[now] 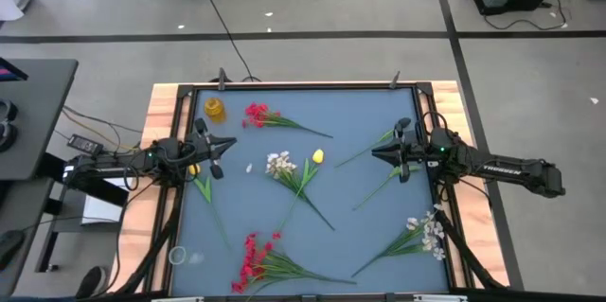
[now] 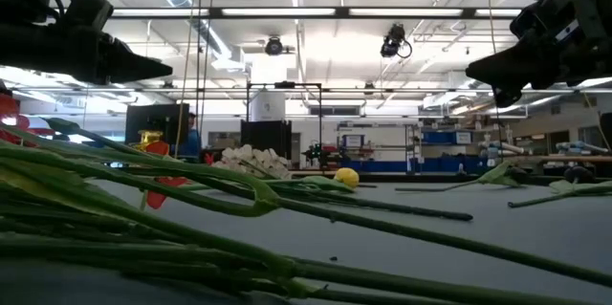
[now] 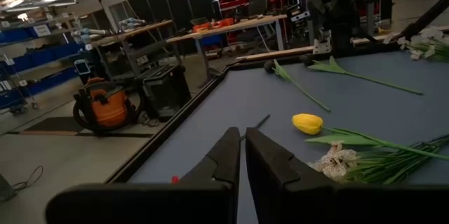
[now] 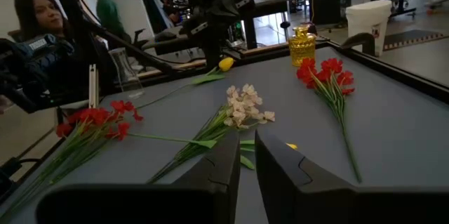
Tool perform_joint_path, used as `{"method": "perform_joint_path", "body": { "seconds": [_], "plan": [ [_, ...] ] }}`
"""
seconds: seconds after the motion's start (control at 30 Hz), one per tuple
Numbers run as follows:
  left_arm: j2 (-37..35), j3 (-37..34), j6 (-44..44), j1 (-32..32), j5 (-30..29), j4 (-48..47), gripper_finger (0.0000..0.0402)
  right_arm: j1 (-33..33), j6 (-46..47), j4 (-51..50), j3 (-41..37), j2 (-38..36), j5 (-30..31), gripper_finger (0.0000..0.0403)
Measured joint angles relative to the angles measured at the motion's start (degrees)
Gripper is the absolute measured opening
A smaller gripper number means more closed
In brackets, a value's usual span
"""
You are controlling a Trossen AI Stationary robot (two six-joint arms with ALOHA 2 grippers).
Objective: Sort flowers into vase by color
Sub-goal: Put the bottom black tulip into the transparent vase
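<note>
Flowers lie loose on the blue mat (image 1: 360, 103). A red sprig (image 1: 258, 115) lies at the far left beside a small golden vase (image 1: 216, 108). White blossoms (image 1: 279, 163) and a yellow bud (image 1: 317, 157) lie in the middle. A red bunch (image 1: 254, 257) lies at the near edge and a white bunch (image 1: 431, 231) at the near right. Another yellow bud (image 1: 194, 169) lies under the left arm. My left gripper (image 1: 230, 143) hovers level over the mat's left side, shut and holding nothing. My right gripper (image 1: 376, 153) hovers level over the right side, slightly open with nothing in it.
A clear glass (image 1: 177, 256) stands at the near left corner. Dark-budded green stems (image 1: 379, 141) lie below the right gripper. A raised black rim (image 1: 303, 85) frames the mat. A person (image 4: 42, 13) shows beyond the table's left side in the right wrist view.
</note>
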Motion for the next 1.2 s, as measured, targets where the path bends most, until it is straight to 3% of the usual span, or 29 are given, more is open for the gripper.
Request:
{"method": "perform_joint_path", "body": {
  "seconds": [0.37,0.67,0.8,0.97,1.1,1.2],
  "plan": [
    [0.00,-0.01,-0.62,0.00,-0.02,0.33,0.0032,-0.02,-1.88,2.43,-0.01,0.00,1.72,0.0057],
    [0.00,-0.01,-26.91,-0.01,0.49,2.34,0.0032,0.00,4.63,27.17,-0.02,-0.02,20.71,0.0057],
    [0.00,-0.01,-34.94,0.00,0.52,3.48,0.0032,-0.02,4.73,31.61,-0.01,-0.02,28.78,0.0057],
    [0.00,-0.01,-35.70,0.00,0.55,3.37,0.0032,-0.02,12.57,32.39,-0.02,-0.02,29.97,0.0057],
    [0.00,-0.01,-41.25,0.00,0.59,3.43,0.0032,-0.02,22.22,33.42,-0.02,-0.02,30.01,0.0057],
    [0.02,0.03,-42.63,0.00,0.63,4.30,0.0032,-0.10,27.80,33.26,-0.01,0.30,35.91,0.0057]
  ]
}}
